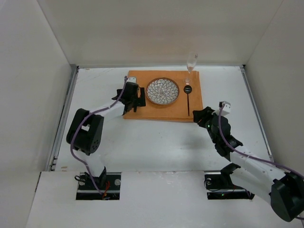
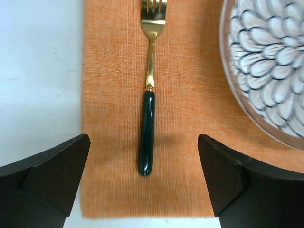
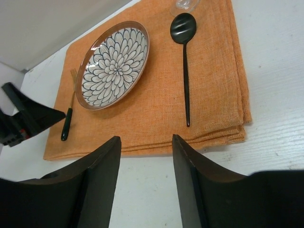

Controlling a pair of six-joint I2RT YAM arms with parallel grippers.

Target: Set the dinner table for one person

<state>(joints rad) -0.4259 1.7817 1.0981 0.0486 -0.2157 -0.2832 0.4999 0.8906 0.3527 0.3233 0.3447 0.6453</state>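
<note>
On the white dinner table [image 1: 156, 142] lies a folded orange cloth [image 1: 164, 108] carrying a flower-patterned plate [image 1: 162, 91], a black spoon [image 1: 188, 99] to its right and a clear glass [image 1: 191, 61] at the far right corner. A gold fork with a dark green handle [image 2: 148, 118] lies on the cloth left of the plate [image 2: 270, 61]. My left gripper [image 2: 142, 178] hovers over the fork's handle end, open, touching nothing. My right gripper [image 3: 145, 147] stands open and empty over bare table just near of the cloth [image 3: 156, 114], below the spoon [image 3: 184, 57].
White walls enclose the table on the left, back and right. Metal strips [image 1: 64, 123] run along the table's side edges. Both arm bases sit in cutouts [image 1: 97, 186] at the near edge.
</note>
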